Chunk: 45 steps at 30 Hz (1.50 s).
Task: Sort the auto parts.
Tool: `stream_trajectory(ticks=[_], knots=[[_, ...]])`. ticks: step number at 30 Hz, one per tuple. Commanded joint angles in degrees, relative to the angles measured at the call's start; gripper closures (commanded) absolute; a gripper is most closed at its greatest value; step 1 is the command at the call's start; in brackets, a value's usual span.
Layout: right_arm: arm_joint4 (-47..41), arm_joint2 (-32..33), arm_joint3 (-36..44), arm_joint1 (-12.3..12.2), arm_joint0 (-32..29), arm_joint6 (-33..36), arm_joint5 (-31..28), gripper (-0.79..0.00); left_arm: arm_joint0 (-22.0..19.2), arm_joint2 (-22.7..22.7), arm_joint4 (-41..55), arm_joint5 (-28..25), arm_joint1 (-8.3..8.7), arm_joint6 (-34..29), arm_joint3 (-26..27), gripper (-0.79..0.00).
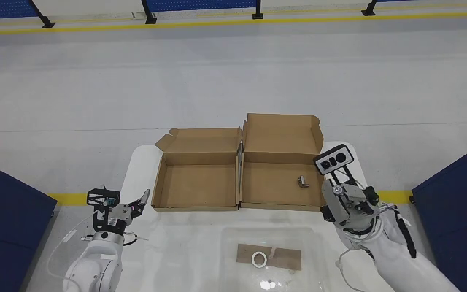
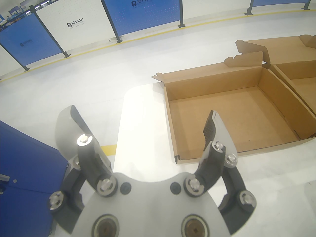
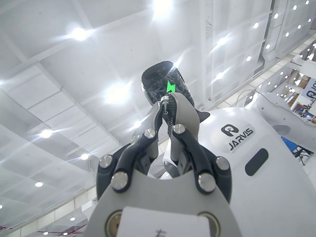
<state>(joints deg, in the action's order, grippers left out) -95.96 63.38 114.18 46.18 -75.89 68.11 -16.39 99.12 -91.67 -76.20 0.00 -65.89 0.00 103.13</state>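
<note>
**A:** Item 1, left claw (image 2: pixel 143 114)?
**B:** Jaws wide, nothing between them. In the top view it sits at the lower left (image 1: pixel 139 201), over the table (image 1: pixel 182 241) edge, just beside the left box (image 1: pixel 197 179).

**A:** Item 2, right claw (image 3: pixel 164 102)?
**B:** Jaws narrow, pinched on a small threaded screw (image 3: pixel 165 104), silver, held at the very tips. Centre of the right wrist view, with ceiling lights behind it.

**A:** Item 3, containers?
**B:** Two open cardboard boxes side by side, touching, at the middle of the top view. The left box shows bare brown walls (image 2: pixel 214 80). The right box (image 1: pixel 281 168) holds one small metal part (image 1: pixel 303 180) near its right wall.

**A:** Item 4, loose stock?
**B:** A white ring (image 1: pixel 259 258) lying on a cardboard strip (image 1: pixel 268 255), bottom centre of the top view.

**A:** Item 5, markings?
**B:** Partition panels (image 2: pixel 138 8), blue and white, across the top of the left wrist view; each carries a logo with a line of lettering, not transcribed. A camera with a pale face and dark round lenses sits on the right arm, right of centre in the top view. A white label (image 3: pixel 167 223) on the right wrist plate, bottom of that view, bears a dark character cut off by the frame edge. No print can be seen on the boxes.
</note>
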Motion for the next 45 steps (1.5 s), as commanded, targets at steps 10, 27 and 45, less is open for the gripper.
stream_trajectory(ticks=[10, 27, 45], knots=[[-8.47, 0.68, 1.54, 2.50, -1.96, 1.46, 0.97, 0.000, 0.00, 0.00, 0.00, 0.00, 0.00, 0.00, 0.00, -0.785], [-9.08, 2.89, 2.39, 5.73, -2.68, -0.35, 3.10, 0.000, 0.00, 0.00, 0.00, 0.00, 0.00, 0.00, 0.00, -0.785], [-3.81, 6.11, 2.53, 6.84, -3.49, -4.80, 2.70, 0.000, 0.00, 0.00, 0.00, 0.00, 0.00, 0.00, 0.00, -0.785]])
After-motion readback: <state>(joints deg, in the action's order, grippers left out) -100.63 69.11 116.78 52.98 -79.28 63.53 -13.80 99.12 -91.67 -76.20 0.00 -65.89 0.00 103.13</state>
